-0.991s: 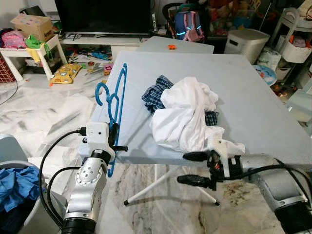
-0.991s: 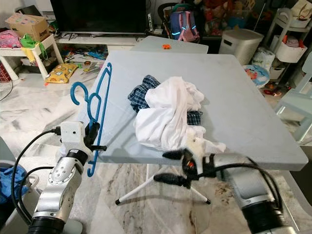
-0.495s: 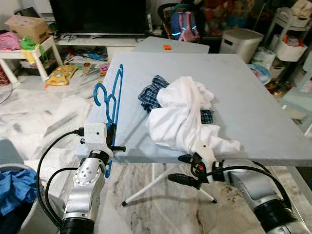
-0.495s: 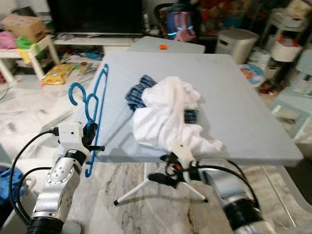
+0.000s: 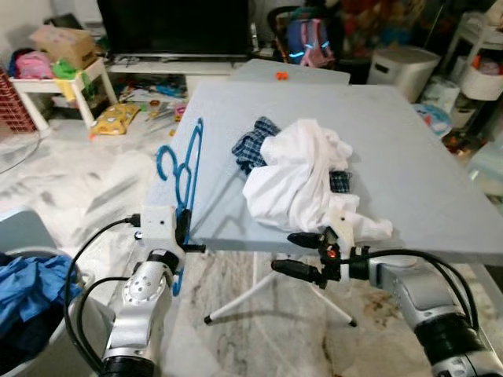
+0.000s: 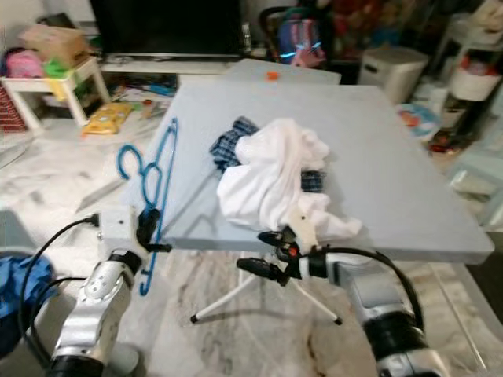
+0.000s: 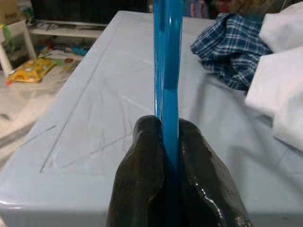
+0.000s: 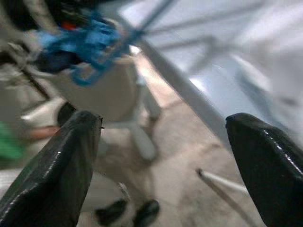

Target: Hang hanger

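Pinching the hanger [image 5: 182,169] by its thin bar, the left gripper [image 7: 170,156] was clamped; light, stiff, slippery plastic probably. Right gripper [image 5: 300,253] was spread.

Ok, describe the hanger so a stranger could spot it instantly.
Find the grey table with heaped clothes. At its left edge the left gripper is shut on a thin blue hanger, standing upright, the only bright blue plastic thing there.

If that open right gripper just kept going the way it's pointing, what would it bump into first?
The right gripper points toward the robot's left, below the near edge of the table. Nothing is close ahead in that line. Further on it would probably reach the left gripper and its blue hanger, though depth is unclear.
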Available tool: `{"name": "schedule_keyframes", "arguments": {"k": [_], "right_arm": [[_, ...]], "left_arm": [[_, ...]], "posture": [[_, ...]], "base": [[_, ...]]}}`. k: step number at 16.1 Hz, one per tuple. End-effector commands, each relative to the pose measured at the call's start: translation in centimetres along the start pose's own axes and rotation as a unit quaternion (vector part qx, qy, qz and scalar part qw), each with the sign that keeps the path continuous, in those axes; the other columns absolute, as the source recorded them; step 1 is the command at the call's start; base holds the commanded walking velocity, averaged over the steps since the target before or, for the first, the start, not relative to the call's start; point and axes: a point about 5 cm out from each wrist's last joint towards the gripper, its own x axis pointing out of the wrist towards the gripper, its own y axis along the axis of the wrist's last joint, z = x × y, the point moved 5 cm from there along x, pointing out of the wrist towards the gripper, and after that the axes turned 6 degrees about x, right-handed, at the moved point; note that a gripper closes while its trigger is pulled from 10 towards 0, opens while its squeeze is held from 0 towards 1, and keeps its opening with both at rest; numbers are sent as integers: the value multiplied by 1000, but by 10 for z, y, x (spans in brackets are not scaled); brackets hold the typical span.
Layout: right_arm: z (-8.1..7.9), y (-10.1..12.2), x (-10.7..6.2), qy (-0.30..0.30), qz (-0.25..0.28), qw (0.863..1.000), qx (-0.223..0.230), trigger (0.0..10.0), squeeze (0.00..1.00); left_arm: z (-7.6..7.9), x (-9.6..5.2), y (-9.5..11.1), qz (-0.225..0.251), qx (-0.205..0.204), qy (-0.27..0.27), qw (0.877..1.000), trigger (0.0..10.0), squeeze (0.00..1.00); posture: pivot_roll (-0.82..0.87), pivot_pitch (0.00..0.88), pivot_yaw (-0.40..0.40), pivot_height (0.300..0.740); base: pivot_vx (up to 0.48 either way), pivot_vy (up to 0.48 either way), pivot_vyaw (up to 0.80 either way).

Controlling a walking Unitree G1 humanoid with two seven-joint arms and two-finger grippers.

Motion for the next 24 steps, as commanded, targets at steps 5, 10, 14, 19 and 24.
{"name": "schedule_keyframes", "arguments": {"k": [5,10,14,19,24], "right_arm": [[5,7,6,-19,5,1000,-14,10000,1000],[33,13,30,-121,-16,992,-34,10000,1000],[48,34,55,-192,-30,979,-56,10000,1000],[91,83,44,-413,23,910,-31,10000,1000],[108,109,18,-508,83,857,10,10000,1000]], "left_arm": [[0,2,3,3,5,-3,1000,10000,0],[-1,0,2,1,5,1,1000,10000,0],[1,0,3,2,3,2,1000,10000,0],[-2,-1,2,2,4,8,1000,10000,0],[-4,0,3,2,5,11,1000,10000,0]], "posture": [[-102,0,-16,740],[-99,0,-24,740],[-91,0,-33,740],[-80,0,-43,740],[-76,0,-44,740]], "base": [[0,0,0],[0,0,0],[0,0,0],[0,0,0],[0,0,0]]}}
